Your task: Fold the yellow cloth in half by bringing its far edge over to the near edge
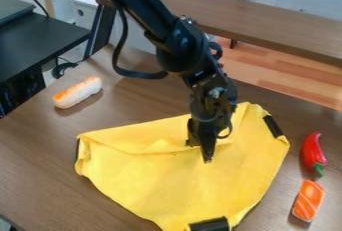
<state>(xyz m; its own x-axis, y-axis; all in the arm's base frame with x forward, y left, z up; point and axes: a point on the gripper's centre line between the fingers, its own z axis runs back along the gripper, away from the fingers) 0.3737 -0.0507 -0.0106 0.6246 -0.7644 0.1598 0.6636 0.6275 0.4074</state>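
The yellow cloth (167, 185) lies spread on the brown table (40, 145), toward the near side of the view and a little right of its middle. Its far edge is creased and partly folded over, with a loose ridge running from the left corner toward the gripper (200, 153). Black patches mark the cloth at its left edge, its upper right edge and its near end, and the near end reaches the bottom of the view.

The gripper points down at the upper middle of the cloth, by the crease. I cannot tell whether it is spread, pressed together or pinching the fabric, nor whether its tips touch the cloth.

The black arm (147, 12) comes in from the top edge, left of the middle, and slants down to the right. At a thick joint it bends more steeply, so that the wrist hangs almost upright, leaning slightly to the right on its way down. A black cable (119, 57) loops out on the arm's left side and curves back under the joint.

Right of the cloth lies a red pepper (312, 150), its green stem toward the near side. Just below it in the view is an orange sushi piece (308, 201) with pale stripes. A white and orange roll (77, 93) lies beyond the cloth's left corner, set at a slant. Past the table are a black desk (40, 42) at left, a long brown board (260, 22) and a wooden floor (284, 70).
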